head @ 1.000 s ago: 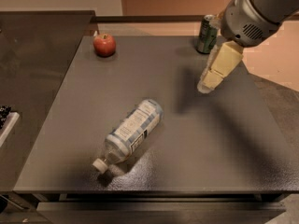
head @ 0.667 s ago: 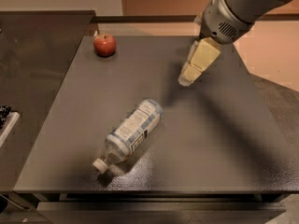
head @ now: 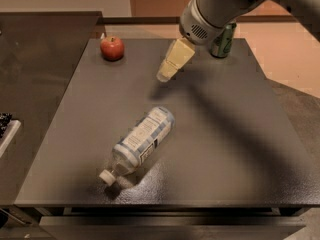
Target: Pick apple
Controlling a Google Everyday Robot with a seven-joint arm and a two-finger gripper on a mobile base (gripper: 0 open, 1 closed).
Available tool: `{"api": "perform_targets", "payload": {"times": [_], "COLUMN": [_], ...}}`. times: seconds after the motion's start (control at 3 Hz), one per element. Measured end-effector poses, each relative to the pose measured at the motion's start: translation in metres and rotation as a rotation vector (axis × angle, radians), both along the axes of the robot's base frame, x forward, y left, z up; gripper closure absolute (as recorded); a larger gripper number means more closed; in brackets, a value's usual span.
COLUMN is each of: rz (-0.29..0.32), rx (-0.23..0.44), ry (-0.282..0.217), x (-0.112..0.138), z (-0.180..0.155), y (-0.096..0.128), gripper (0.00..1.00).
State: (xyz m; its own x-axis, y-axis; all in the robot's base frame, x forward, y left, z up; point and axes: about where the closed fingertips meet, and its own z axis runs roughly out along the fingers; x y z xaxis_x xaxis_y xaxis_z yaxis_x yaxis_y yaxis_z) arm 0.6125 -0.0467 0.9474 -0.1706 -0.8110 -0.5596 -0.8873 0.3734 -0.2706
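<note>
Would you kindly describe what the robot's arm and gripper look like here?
The arm is a smooth, light-grey cylinder ending in a rounded wrist with a small dark vent grille. The gripper, above the table between the apple and the green can, is a pale cream, tapering wedge. No cables or markings show.

The arm runs off the top & right edges, and it covers the upper left of the green can at the far edge of the surface. The gripper hangs over the far-middle, right of the apple. At left, a dark item is cut by the edge; can't tell what it is.
</note>
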Motion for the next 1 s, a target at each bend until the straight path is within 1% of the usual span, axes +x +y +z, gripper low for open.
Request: {"api": "perform_targets", "payload": {"times": [0.33, 0.67, 1.0], "rz": [-0.038, -0.058, -0.070], "rx": [0.054, 0.125, 0.203], "ry": [0.023, 0.064, 0.095], "x": [0.025, 0.048, 0.072], "z": [-0.012, -0.022, -0.030], "y": [0.025, 0.057, 0.086], "gripper": [0.00, 0.00, 0.00]}}
